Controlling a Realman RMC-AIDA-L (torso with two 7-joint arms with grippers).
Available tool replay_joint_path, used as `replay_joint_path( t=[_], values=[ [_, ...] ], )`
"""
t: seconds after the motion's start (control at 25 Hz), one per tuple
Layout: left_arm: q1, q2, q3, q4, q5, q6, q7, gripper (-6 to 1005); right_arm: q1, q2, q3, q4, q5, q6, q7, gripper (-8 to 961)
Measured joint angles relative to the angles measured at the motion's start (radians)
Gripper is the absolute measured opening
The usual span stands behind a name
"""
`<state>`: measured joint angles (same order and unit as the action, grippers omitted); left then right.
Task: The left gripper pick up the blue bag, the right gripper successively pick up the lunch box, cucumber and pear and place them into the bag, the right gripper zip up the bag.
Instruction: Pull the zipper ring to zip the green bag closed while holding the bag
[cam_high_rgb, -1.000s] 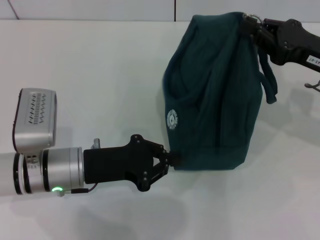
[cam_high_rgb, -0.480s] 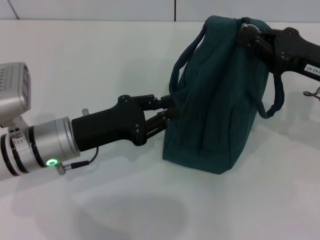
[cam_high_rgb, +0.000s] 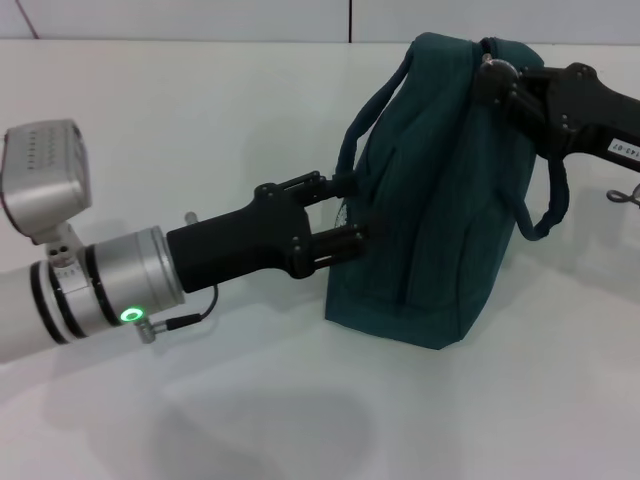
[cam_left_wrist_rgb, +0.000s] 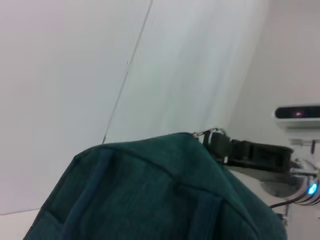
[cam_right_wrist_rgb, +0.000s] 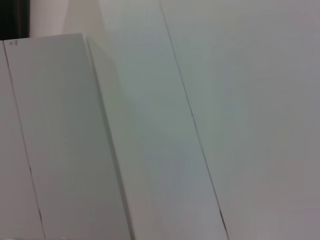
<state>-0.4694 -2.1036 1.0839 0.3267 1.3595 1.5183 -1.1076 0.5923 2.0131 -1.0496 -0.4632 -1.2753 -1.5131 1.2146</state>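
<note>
Blue bag (cam_high_rgb: 440, 200): dark teal woven cloth, matt, softly creased; its strap handles are the same cloth.
Zip pull (cam_left_wrist_rgb: 212, 133): small ring of shiny metal, right at the right gripper's fingertips.
Left gripper (cam_high_rgb: 352, 211): black matt plastic or painted metal (which one cannot be told), its fingertips against the cloth.
Left wrist (cam_high_rgb: 110, 285): brushed silver metal, satin sheen.
Right gripper (cam_high_rgb: 492, 72): black, matt, with a white paper-like label.
Table (cam_high_rgb: 200, 120): white, smooth, faintly glossy.

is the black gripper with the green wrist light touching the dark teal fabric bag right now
Touching. In the head view the left gripper's spread fingertips press against the dark teal fabric bag's side, with no gap showing.
</note>
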Motion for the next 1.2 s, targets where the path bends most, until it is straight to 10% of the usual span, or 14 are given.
replay_joint_path(
  t=[0.16, 0.36, 0.8, 1.2],
  values=[
    [-0.042, -0.002, 0.002, -0.08, -0.034, -0.038, 0.059, 770, -0.001, 0.001, 0.0, 0.0, -0.001, -0.001, -0.001, 7],
    [-0.065, -0.002, 0.002, -0.134, -0.083, -0.053, 0.122, 784, -0.003, 0.002, 0.0, 0.0, -0.001, -0.001, -0.003, 7],
    [-0.063, 0.009, 0.018, -0.118, -0.076, -0.044, 0.199, 615, -0.006, 0.0, 0.0, 0.001, 0.001, -0.007, 0.005, 7],
    [-0.058, 0.011, 0.026, -0.103, -0.076, -0.04, 0.2, 135, -0.006, -0.002, 0.0, 0.02, -0.001, -0.001, 0.006, 6]
  ],
)
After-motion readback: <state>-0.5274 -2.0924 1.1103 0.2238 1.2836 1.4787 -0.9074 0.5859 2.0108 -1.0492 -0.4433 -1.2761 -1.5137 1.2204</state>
